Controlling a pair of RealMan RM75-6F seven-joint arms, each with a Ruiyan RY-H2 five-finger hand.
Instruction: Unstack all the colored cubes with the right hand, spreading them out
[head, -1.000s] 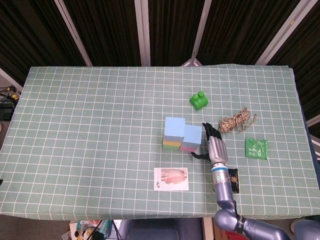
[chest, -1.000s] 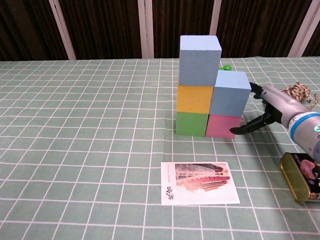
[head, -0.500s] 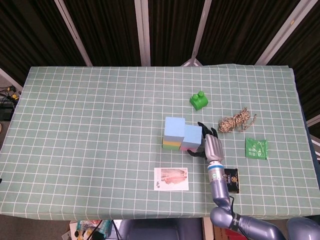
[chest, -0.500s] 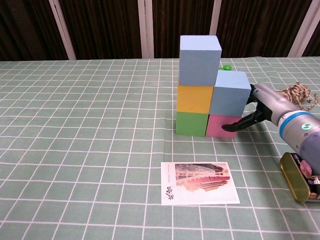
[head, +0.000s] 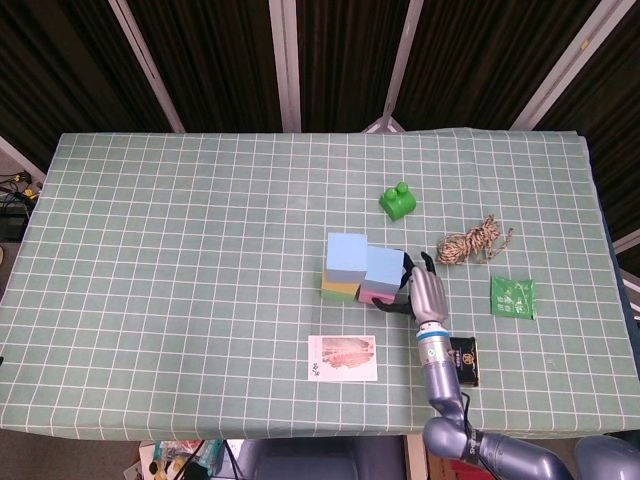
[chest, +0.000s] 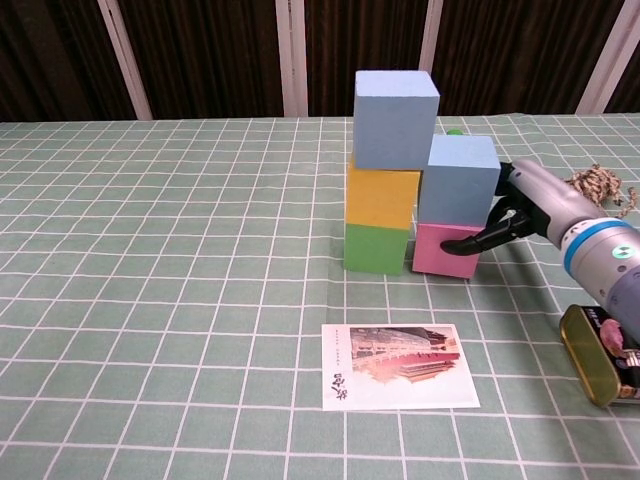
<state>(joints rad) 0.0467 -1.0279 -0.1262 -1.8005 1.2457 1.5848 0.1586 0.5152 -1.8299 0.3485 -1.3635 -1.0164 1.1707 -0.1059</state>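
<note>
Counting five cubes, one right hand.

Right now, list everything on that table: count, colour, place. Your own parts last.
light blue cubes: 2, one tops the taller stack, one tops the shorter stack
yellow cube: 1, middle of the taller stack
green cube: 1, base of the taller stack
pink cube: 1, base of the shorter stack
green toy brick: 1, behind the stacks
rope bundle: 1, tan, right of the stacks
green packet: 1, far right
postcard: 1, front of the stacks
tin: 1, gold and black, front right
right hand: against the shorter stack's right side
</note>
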